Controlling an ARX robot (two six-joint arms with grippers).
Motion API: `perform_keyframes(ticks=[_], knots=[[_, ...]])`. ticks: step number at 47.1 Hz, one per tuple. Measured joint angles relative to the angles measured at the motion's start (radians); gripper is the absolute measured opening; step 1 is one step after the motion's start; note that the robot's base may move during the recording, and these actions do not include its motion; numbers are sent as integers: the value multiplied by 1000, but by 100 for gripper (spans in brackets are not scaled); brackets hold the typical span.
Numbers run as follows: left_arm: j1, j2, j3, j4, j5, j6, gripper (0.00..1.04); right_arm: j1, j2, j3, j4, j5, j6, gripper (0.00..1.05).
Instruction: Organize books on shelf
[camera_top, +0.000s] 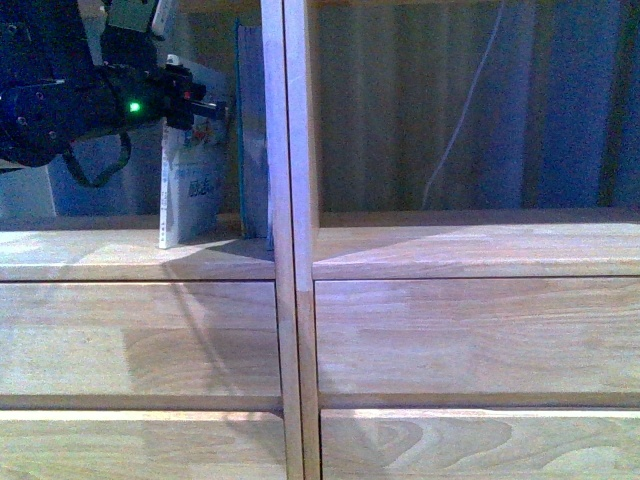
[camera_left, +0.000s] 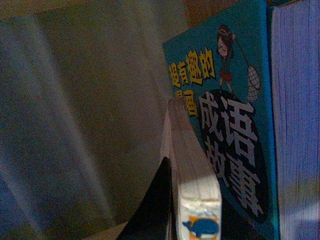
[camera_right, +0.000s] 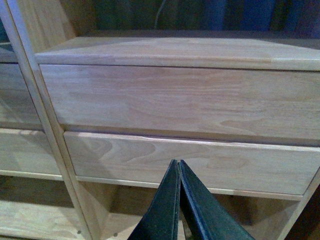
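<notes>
The thin white paperback with the colourful cover (camera_top: 190, 190) stands askew on the left compartment's board of the light-wood bookcase (camera_top: 130, 262). It is near the teal-covered thick book (camera_top: 250, 130), which is set against the central divider. The left gripper (camera_top: 205, 105) is at the paperback's upper edge. One black finger (camera_left: 155, 205) lies against its side and the other is hidden, so a clamp cannot be confirmed. The paperback is best squared gently toward the divider, with its foot kept from sliding. The right gripper (camera_right: 179, 200) is pressed closed on nothing.
</notes>
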Motion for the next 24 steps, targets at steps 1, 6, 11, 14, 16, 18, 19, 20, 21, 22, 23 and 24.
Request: perform_keyframes(ticks=[1,6,11,14,16,18,19,20,21,22,23,24], knots=[[-3,5,8,-1,-2,2,7,0,-9,-3,-7,0,0,3],[-18,35,50,-8,-27,2,7,0,-47,-15,-34,0,0,3],[-34,60,86,-14,-68,2,7,0,-80,-37,-27,-1,-1,3],[-40,65,92,-19,-83,2,10,0,-98,-37,-43,0,-1,3],[-43,66,93,-19,-88,1,16,0,-107,-37,-50,0,-1,3],[-45,66,93,-19,-92,1,21,0,-118,-37,-61,0,-1,3],[-46,67,93,-19,-98,1,25,0,-120,-37,-64,-1,-1,3],[-48,67,92,-19,-100,1,28,0,-128,-37,-72,-1,-1,3],[-49,67,91,-18,-105,0,34,0,-133,-37,-77,0,-1,3],[-50,67,90,-15,-108,-1,37,0,-140,-37,-84,0,-1,3],[-51,67,84,-7,-111,-2,43,0,-144,-37,-89,0,-1,3],[-51,67,79,-3,-111,-3,46,0,-152,-37,-96,0,-1,3]])
